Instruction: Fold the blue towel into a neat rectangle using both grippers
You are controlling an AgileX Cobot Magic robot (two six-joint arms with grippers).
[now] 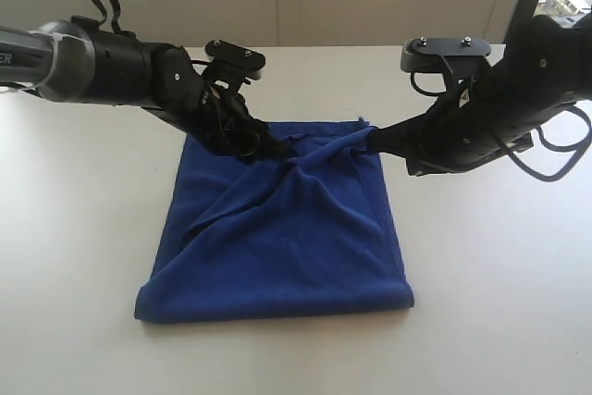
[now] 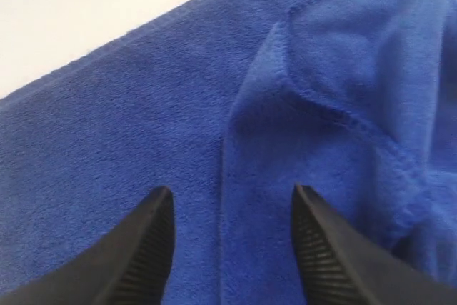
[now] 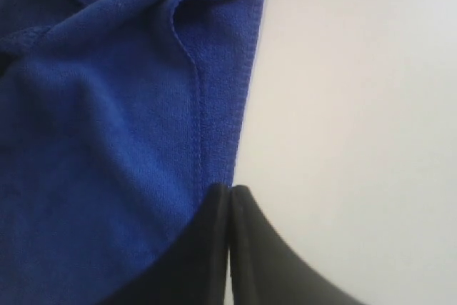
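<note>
The blue towel [image 1: 287,238] lies on the white table, rumpled along its far edge, with creases running toward both grippers. My left gripper [image 1: 273,147] hovers low over the far left part of the towel. In the left wrist view this gripper [image 2: 232,191] is open, and a raised fold of the towel [image 2: 143,119] passes between its jaws. My right gripper [image 1: 375,141] sits at the far right edge. In the right wrist view that gripper [image 3: 230,188] is shut, holding nothing, above the stitched hem of the towel [image 3: 93,141], which lies below it.
The white table [image 1: 499,256] stretches bare on both sides of the towel and in front of it. A pale wall stands behind the table's far edge. Black cables [image 1: 555,150] loop from the right arm.
</note>
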